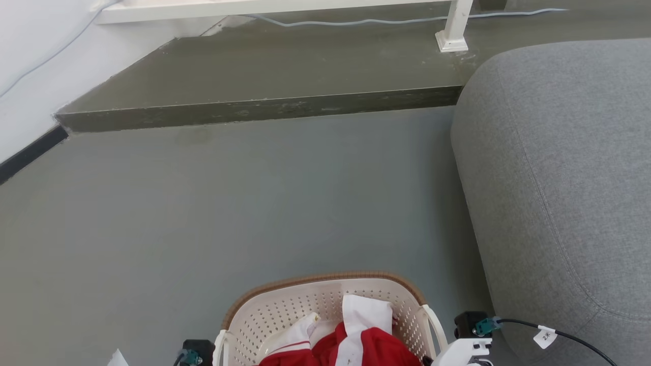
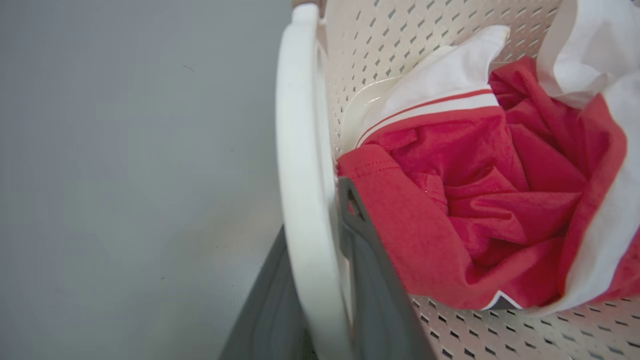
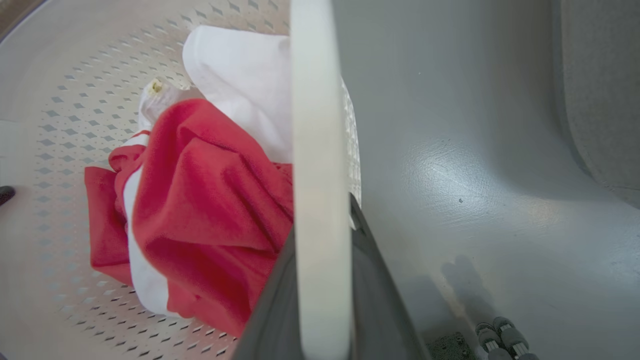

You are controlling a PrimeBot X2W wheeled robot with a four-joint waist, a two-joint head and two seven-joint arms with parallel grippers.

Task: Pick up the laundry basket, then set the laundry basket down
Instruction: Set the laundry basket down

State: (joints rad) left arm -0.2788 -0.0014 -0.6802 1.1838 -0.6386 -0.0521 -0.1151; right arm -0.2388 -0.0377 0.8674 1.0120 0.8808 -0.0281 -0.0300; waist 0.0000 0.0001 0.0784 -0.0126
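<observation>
Two pincers: one on each white side handle of the laundry basket point(image 1: 325, 300).
Left arm: the left pincer point(image 2: 315, 215) is closed on the left handle point(image 2: 300, 150); of its dark fingers point(image 2: 375, 300), one lies outside the bar and the other inside it, against the perforated wall.
Right arm: the right pincer point(image 3: 320, 220) is clamped the same way on the right handle point(image 3: 320, 125), a finger on either side of the bar.
Basket position: at the bottom middle of the head view, just in front of the robot, between its two arms. The grey sofa point(image 1: 559, 178) stands near on the robot's right. Whether the base touches the floor point(image 1: 254, 203) cannot be told.
Contents: a crumpled red and white garment point(image 1: 356, 340) lies inside, close to both handles.
Surroundings: beyond the plain grey floor, a raised dark step point(image 1: 279, 66) carries a white post point(image 1: 454, 28) and a pale cable point(image 1: 356, 22).
</observation>
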